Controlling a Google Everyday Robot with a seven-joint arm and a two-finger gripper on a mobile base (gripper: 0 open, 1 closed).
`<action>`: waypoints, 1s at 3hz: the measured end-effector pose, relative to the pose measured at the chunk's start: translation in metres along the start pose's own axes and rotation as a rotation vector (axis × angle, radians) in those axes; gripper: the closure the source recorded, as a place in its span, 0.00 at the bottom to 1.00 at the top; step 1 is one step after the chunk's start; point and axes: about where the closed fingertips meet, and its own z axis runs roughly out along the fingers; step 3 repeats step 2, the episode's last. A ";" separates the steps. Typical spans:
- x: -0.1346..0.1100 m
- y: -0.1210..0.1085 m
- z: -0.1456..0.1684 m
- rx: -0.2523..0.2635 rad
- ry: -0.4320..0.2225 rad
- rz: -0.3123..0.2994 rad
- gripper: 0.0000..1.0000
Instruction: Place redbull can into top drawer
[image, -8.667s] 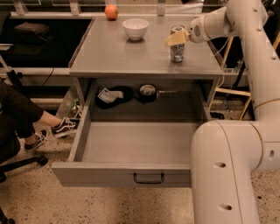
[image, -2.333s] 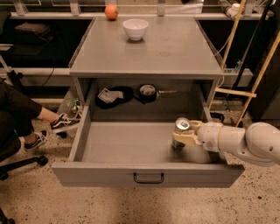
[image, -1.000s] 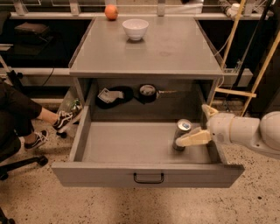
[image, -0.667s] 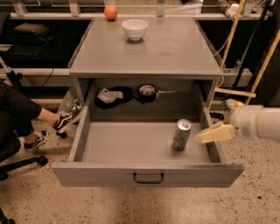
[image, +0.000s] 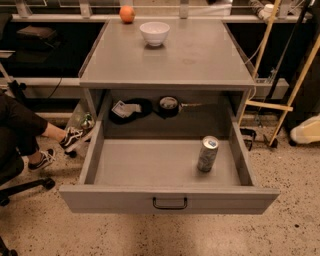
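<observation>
The redbull can (image: 207, 154) stands upright inside the open top drawer (image: 115, 200), on the drawer floor near its right wall. It is silver with bluish patches and a shiny top. The drawer is pulled fully out of the grey cabinet, and its black handle (image: 170, 203) sits at the centre of the front panel. My gripper (image: 306, 131) shows as a pale shape at the far right edge of the camera view, well clear of the drawer and apart from the can.
A white bowl (image: 154, 33) and an orange fruit (image: 127, 13) sit at the back of the cabinet top (image: 200, 60). Dark objects (image: 131, 109) lie in the back part of the drawer. A person's leg and shoe (image: 45, 159) are at the left. A wooden frame (image: 280, 90) stands at the right.
My gripper carried the can from the cabinet top into the drawer, let go of it, and has withdrawn to the right edge. The can stays upright in the drawer.
</observation>
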 end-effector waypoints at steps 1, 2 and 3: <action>-0.035 0.006 -0.060 0.045 -0.003 -0.037 0.00; -0.035 0.006 -0.059 0.043 -0.004 -0.040 0.00; -0.035 0.006 -0.059 0.043 -0.004 -0.040 0.00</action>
